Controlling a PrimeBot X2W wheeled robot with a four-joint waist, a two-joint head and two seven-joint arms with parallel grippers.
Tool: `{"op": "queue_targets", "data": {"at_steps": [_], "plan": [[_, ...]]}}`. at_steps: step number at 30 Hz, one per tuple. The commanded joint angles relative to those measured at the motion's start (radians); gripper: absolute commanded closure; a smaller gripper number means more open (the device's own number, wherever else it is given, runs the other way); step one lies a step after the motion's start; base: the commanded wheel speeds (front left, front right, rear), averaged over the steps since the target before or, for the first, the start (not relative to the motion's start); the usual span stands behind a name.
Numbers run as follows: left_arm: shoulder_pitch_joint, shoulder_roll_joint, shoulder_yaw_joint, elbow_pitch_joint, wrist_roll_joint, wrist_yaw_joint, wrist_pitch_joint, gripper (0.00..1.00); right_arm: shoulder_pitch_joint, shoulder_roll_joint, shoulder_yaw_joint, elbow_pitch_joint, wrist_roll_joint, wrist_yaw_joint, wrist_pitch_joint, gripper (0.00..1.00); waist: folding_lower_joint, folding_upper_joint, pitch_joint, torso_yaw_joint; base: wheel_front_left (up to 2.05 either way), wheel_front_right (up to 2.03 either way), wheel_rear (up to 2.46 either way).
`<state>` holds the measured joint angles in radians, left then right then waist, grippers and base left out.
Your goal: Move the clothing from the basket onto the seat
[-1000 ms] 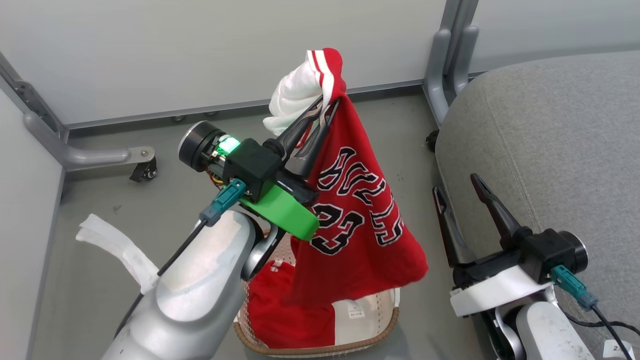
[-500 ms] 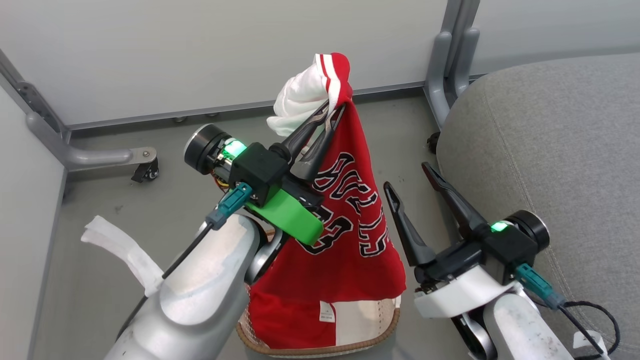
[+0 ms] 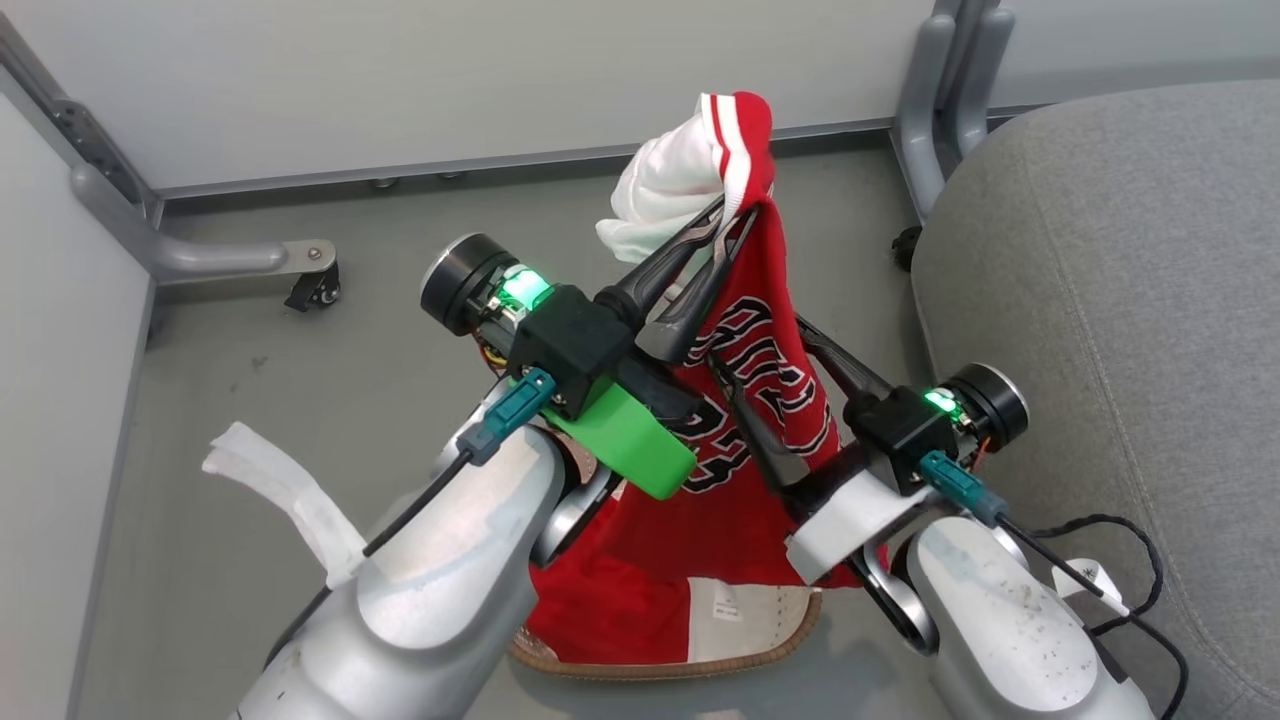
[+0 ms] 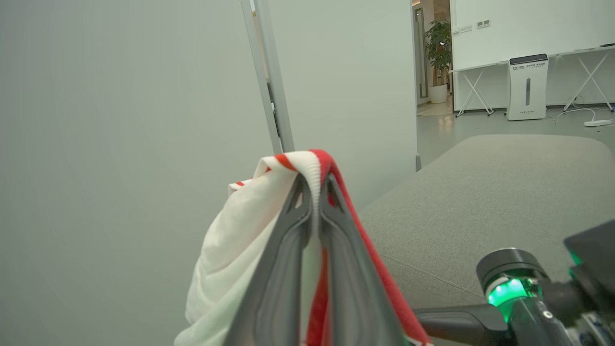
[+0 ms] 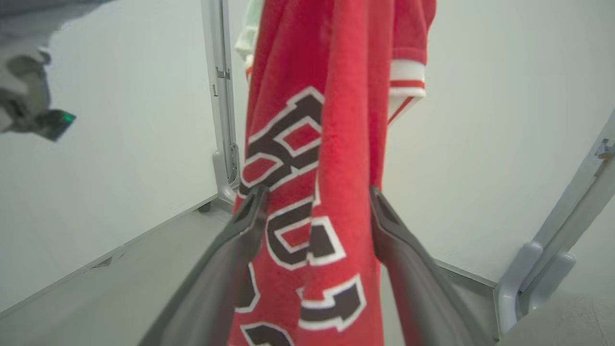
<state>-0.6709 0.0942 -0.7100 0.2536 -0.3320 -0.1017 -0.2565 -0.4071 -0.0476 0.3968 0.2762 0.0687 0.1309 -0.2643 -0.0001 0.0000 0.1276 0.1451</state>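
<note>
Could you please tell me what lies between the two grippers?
The jersey: it hangs from the left gripper, shut on its top, down between the open jaws of the right gripper, as the head and right wrist views show.

The hanging jersey (image 5: pixel 298 144) fills the open gap of the right pincer (image 5: pixel 317 191).

- This is an office or lab floor, with one corner screened off as a test bay.
- Pale partition panels (image 3: pixel 450 80) stand on grey metal feet (image 3: pixel 200 258) with castors (image 3: pixel 312 290), just beyond the left gripper (image 4: pixel 312 185) and to its left.
- Far past that gripper on its right, through a gap in the panels, are folding tables (image 4: pixel 473 91), a white floor-standing unit (image 4: pixel 527 86), a potted plant (image 4: pixel 438 53) and a power strip (image 4: pixel 597 123) on bare grey floor (image 4: pixel 480 126).
- Close on its right is a grey upholstered seat (image 4: pixel 480 192).
</note>
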Motion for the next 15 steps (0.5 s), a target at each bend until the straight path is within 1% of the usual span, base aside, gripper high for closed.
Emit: {"op": "queue_targets", "data": {"at_steps": [1, 4, 5, 6, 15], "plan": [[-0.022, -0.005, -0.002, -0.006, -0.005, -0.003, -0.005, 1.0, -0.015, -0.004, 0.001, 0.021, -0.004, 0.0, 0.0, 0.0, 0.0001, 0.0, 0.016, 0.016, 0.0, 0.0, 0.0], [-0.024, -0.011, -0.01, -0.006, -0.01, -0.004, -0.007, 1.0, -0.023, -0.005, 0.005, 0.062, 0.017, 0.0, 0.0, 0.0, 0.0001, 0.0, 0.023, 0.026, 0.0, 0.0, 0.0], [-0.026, -0.013, -0.012, -0.007, -0.01, -0.004, -0.008, 1.0, -0.024, -0.005, 0.007, 0.072, 0.02, 0.0, 0.0, 0.57, 0.0001, 0.0, 0.025, 0.029, 0.0, 0.0, 0.0], [-0.027, -0.015, -0.014, -0.008, -0.012, -0.005, -0.008, 1.0, -0.025, -0.005, 0.008, 0.08, 0.029, 0.0, 0.0, 1.0, 0.0001, 0.0, 0.026, 0.032, 0.0, 0.0, 0.0], [-0.012, -0.018, -0.013, 0.006, -0.016, -0.008, -0.009, 1.0, -0.023, -0.005, 0.017, 0.077, 0.065, 0.0, 0.0, 1.0, 0.0001, 0.0, 0.021, 0.032, 0.0, 0.0, 0.0]]}}
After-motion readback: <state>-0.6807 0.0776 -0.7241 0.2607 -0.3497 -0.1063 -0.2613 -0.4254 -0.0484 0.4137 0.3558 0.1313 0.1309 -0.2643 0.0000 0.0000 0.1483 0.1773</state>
